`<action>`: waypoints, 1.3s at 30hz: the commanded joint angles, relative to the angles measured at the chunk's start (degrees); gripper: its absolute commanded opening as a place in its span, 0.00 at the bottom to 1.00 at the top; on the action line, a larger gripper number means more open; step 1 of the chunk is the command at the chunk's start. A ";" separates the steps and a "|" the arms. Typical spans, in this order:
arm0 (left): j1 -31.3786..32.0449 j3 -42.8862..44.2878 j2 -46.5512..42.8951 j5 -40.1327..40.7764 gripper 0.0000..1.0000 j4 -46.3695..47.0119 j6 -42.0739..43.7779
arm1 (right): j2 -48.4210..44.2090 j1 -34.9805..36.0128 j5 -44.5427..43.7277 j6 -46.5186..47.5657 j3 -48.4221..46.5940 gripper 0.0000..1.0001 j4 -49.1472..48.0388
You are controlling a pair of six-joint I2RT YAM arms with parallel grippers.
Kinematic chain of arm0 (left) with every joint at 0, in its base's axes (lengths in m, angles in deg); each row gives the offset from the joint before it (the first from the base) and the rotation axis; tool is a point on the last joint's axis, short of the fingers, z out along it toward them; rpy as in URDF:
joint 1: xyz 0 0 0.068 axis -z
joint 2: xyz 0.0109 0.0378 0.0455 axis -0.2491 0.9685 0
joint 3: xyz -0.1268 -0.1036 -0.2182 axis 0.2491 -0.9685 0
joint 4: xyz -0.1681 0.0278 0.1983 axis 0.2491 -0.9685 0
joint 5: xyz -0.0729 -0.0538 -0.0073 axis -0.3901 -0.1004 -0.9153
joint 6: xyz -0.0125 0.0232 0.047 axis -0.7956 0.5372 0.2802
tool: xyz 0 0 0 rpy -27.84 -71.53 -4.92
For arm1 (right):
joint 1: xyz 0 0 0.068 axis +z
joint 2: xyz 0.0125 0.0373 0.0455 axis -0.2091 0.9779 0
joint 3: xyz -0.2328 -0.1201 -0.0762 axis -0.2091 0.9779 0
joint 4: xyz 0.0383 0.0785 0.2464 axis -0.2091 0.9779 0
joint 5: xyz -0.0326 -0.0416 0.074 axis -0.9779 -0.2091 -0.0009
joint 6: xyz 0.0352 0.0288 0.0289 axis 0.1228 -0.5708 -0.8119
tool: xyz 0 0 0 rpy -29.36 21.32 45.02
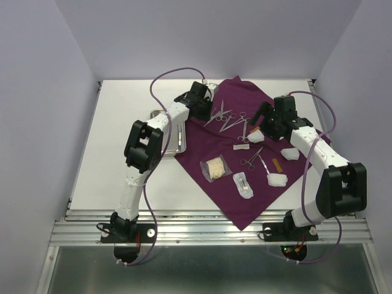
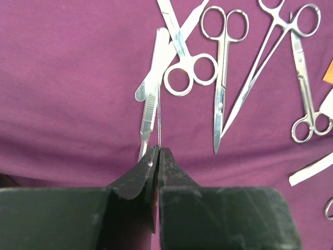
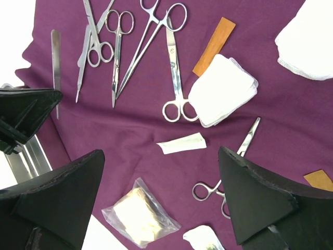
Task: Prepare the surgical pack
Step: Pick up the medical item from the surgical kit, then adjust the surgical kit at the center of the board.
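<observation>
A white table [image 1: 122,171], seen from above, carries a large plum-purple square cloth [image 1: 205,150]. The cloth is laid as a diamond right of the table's middle, with one corner at the far edge and one close to the near edge. A small shiny rectangular steel tray [image 1: 179,142] sits on the table at the cloth's left corner, partly under the left arm. The left gripper [image 2: 158,151] is over the far left part of the cloth. Its fingers are together, clamped on a slim flat steel handle [image 3: 54,52] that points away from them. Whether the handle's far end touches the cloth cannot be told. Lying on the cloth just beside it are flat steel tweezers [image 2: 148,104], short steel scissors [image 3: 117,47], long ring-handled steel forceps [image 3: 148,44] and larger steel scissors [image 3: 176,78], all close together toward the cloth's far corner. The right gripper [image 3: 160,151] hangs over the cloth between its middle and its right corner, fingers wide apart and gripping nothing. A white paper strip [image 3: 182,143] lies on the cloth below the gap between them. A folded white gauze pad [image 3: 223,96] lies near the larger scissors, with a thin orange strip [image 3: 213,47] just beside it. Toward the cloth's near corner lie a clear packet holding a cream pad [image 1: 215,168] and a second clear packet [image 1: 243,184]. A crumpled white gauze piece [image 1: 277,179] lies near the cloth's right edge.
</observation>
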 commanded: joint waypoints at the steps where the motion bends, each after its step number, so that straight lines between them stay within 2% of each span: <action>1: 0.11 2.72 -0.62 -0.56 0.00 2.23 -2.05 | 1.15 -0.47 -0.76 1.51 -1.70 0.94 -2.67; 4: 0.11 3.33 0.00 -0.47 0.00 1.96 -2.23 | 7.03 -0.47 -2.16 3.27 -6.95 0.92 -3.12; 10: 0.11 2.11 -2.37 -0.29 0.00 2.22 -2.49 | 22.22 -0.47 -2.60 4.86 -20.22 0.79 -3.03; 19: -0.07 0.17 -7.64 0.15 0.00 1.52 -3.37 | 40.00 -0.99 -0.50 4.33 -39.31 0.73 -2.59; 29: -1.12 -1.94 -11.34 1.47 0.00 -0.15 -3.81 | 54.68 -2.05 -0.93 3.36 -55.48 0.73 1.53; 39: -2.61 -1.15 -11.17 0.59 0.00 -1.46 -3.81 | 63.47 -5.39 -5.15 0.82 -62.52 0.76 5.58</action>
